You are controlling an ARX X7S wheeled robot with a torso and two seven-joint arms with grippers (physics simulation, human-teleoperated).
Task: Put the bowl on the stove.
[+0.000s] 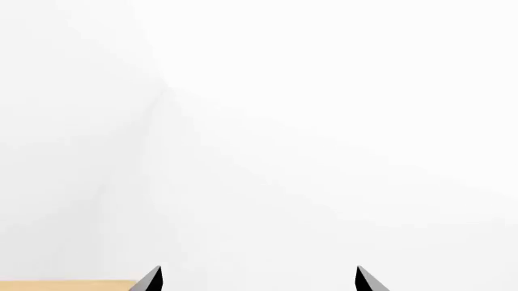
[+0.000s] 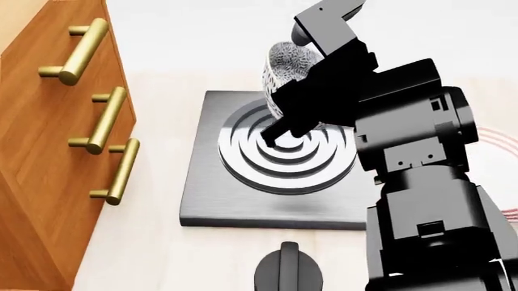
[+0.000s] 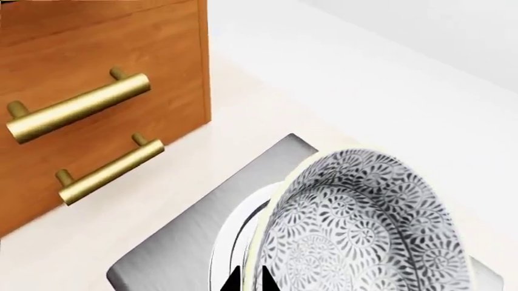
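Note:
The bowl (image 2: 287, 63), white with a grey-black floral pattern, hangs tilted on its side over the back of the stove (image 2: 208, 188), a dark-grey square slab with raised burner rings. My right gripper (image 3: 249, 280) is shut on the bowl's (image 3: 364, 224) rim, one fingertip inside and one outside, above the stove's (image 3: 174, 251) rings. In the head view my right arm covers most of the bowl. My left gripper (image 1: 259, 280) is open, with nothing between its fingers, and faces a blank white wall.
A wooden cabinet (image 2: 36, 157) with brass handles (image 2: 104, 120) stands left of the stove. A round black knob (image 2: 287, 270) sits in front of the slab. The edge of a red-ringed plate (image 2: 495, 134) peeks out behind my right arm.

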